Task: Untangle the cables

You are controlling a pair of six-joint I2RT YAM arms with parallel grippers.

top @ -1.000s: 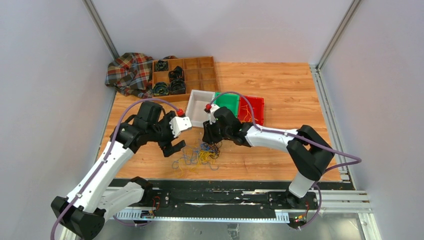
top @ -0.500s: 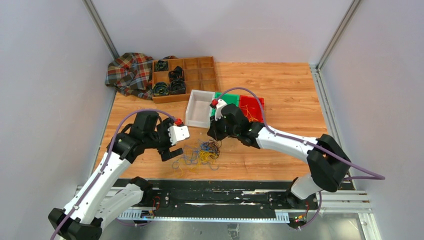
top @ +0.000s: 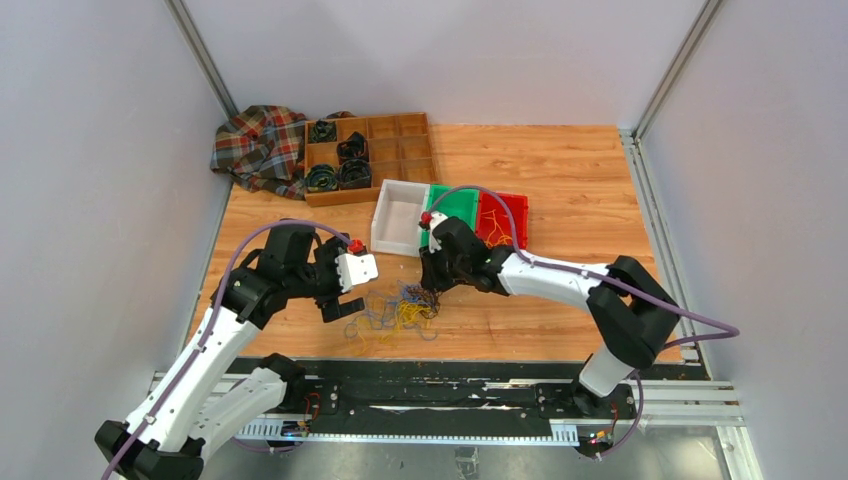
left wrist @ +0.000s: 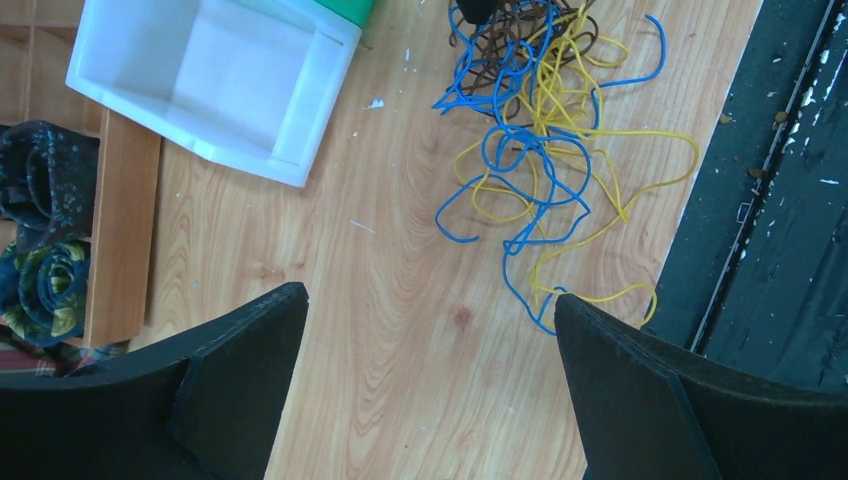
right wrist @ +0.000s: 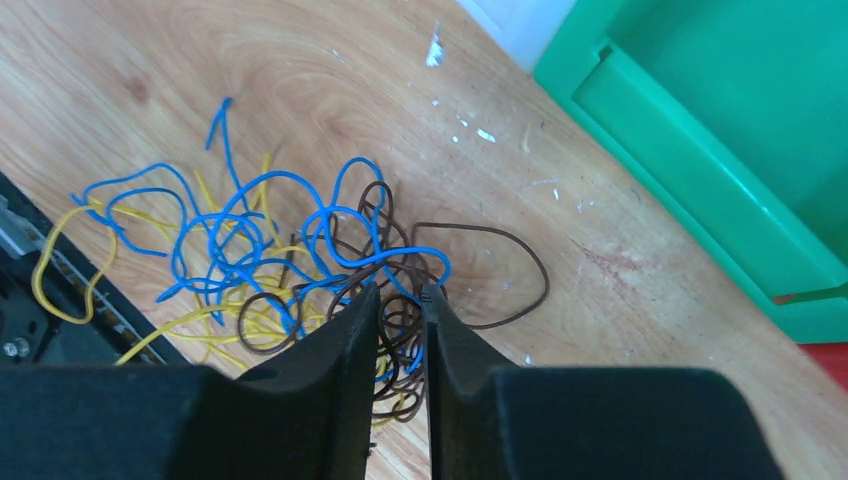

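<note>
The table (left wrist: 400, 300) is varnished wood with visible grain, lightly sheened and flecked with white. The cables (left wrist: 530, 150) have smooth, plastic-looking sheaths. The white bin (left wrist: 300, 120) and green bin (right wrist: 720, 150) are smooth, slightly glossy plastic. The compartment tray (top: 400, 150) is plain matt wood. The plaid cloth (top: 255, 145) is soft woven fabric. The dark strip (left wrist: 770, 200) may be scuffed matt metal.

No readable text, labels, brand marks, numbers or signs in any of the three views.
</note>
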